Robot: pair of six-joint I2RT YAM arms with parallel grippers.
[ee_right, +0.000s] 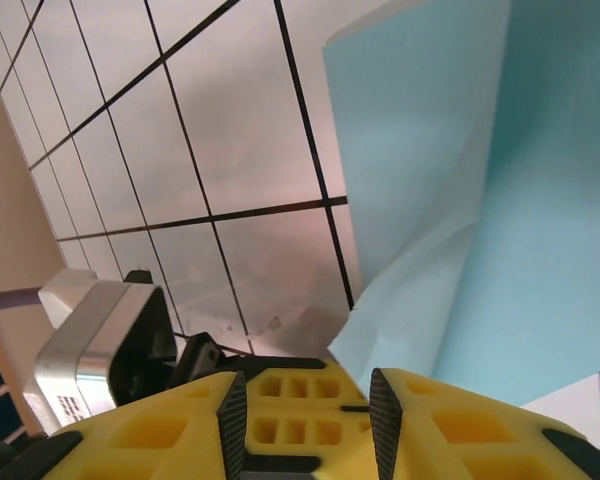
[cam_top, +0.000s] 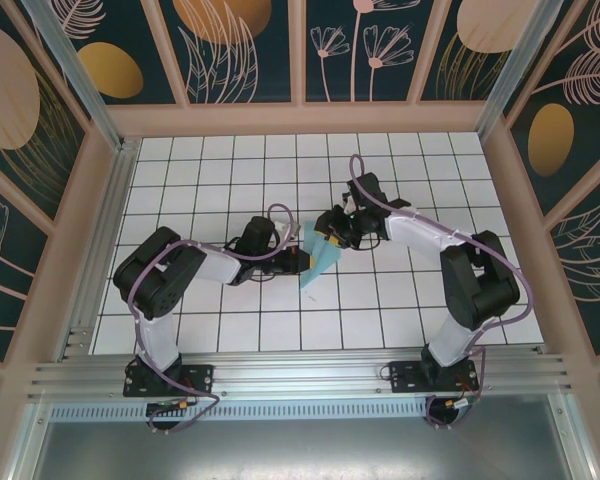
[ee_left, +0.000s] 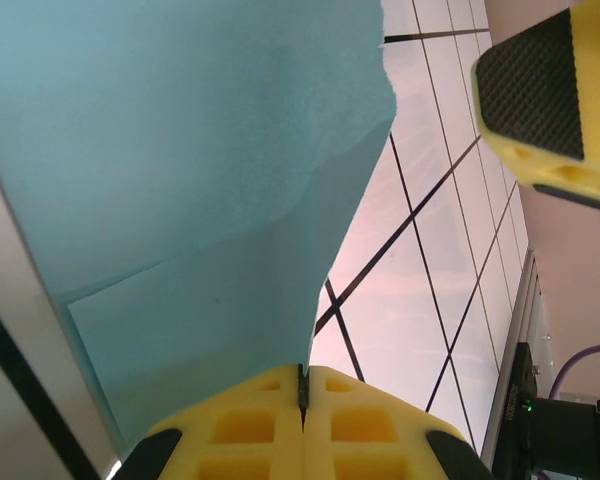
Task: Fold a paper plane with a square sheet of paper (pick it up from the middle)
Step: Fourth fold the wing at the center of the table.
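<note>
The partly folded turquoise sheet of paper [cam_top: 321,262] rises straight ahead of the clenched left claw [ee_left: 302,400], its edge pinched in that grip; the right claw [ee_right: 305,400], jaws parted and released, faces it just beside, over the tiled desk [cam_top: 210,170].
</note>
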